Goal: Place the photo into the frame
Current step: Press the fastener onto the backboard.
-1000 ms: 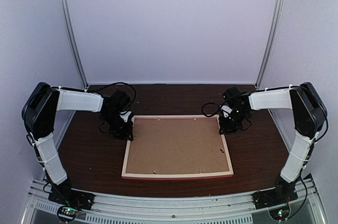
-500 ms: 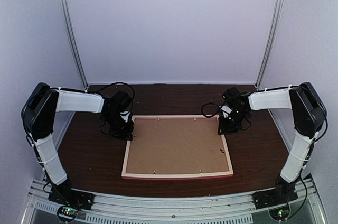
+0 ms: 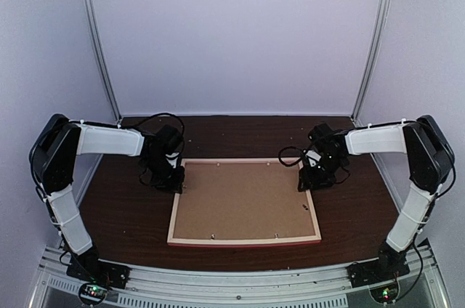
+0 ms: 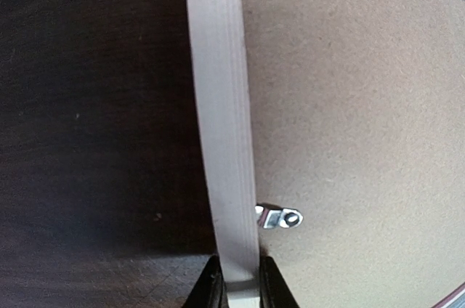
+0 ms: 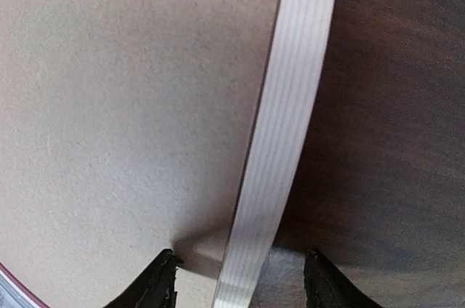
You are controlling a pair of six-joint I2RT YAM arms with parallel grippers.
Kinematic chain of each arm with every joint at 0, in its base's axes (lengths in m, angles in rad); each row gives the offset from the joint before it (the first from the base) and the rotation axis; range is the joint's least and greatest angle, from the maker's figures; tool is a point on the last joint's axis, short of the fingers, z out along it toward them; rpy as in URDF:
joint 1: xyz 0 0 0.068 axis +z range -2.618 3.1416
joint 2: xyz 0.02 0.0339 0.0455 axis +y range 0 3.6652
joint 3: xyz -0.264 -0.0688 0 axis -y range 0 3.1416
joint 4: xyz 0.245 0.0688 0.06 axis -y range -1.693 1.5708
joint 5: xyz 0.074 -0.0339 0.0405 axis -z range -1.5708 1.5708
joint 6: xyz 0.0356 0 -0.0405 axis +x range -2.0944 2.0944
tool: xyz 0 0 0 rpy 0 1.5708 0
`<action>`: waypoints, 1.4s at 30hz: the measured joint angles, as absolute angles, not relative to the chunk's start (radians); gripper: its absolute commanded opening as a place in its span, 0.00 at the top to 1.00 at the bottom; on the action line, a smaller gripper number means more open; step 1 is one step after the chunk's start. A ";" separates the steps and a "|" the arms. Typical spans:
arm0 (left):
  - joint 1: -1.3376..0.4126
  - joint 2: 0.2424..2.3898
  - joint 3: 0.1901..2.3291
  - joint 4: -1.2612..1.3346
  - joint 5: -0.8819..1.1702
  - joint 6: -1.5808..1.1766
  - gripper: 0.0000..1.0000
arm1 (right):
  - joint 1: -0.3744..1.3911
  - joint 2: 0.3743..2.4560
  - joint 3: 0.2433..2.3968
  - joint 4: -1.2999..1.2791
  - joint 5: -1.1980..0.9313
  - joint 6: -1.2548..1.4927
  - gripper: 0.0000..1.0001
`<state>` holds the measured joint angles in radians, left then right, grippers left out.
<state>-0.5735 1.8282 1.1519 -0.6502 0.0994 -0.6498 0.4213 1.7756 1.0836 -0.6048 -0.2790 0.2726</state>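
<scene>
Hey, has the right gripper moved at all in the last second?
Yes, slightly. The right gripper has shifted toward the near edge of the table, down along the right rail of the frame, away from the frame's far corner.

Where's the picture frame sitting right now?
In the top view the frame lies back-up on the table, centred: the left claw pinches its left rail near the far corner, the open right claw straddles its right rail.

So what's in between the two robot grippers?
The frame, lying back-up, its brown backing board filling the stretch from the left gripper to the right gripper. The top view shows it.
</scene>
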 measured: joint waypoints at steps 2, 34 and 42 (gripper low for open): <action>-0.575 1.828 1.152 -0.651 0.096 -0.650 0.83 | 0.421 1.752 1.057 -0.610 -0.287 0.274 0.38; -0.577 1.828 1.152 -0.651 0.089 -0.649 0.82 | 0.493 1.627 0.898 -0.611 -0.345 0.245 0.48; -0.577 1.828 1.152 -0.651 0.089 -0.649 0.82 | 0.493 1.616 0.883 -0.609 -0.344 0.243 0.61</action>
<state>-0.5774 1.8278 1.1519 -0.6506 0.0895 -0.6495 0.4934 1.6157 0.8825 -0.6094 -0.3439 0.2428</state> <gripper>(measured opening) 0.180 0.450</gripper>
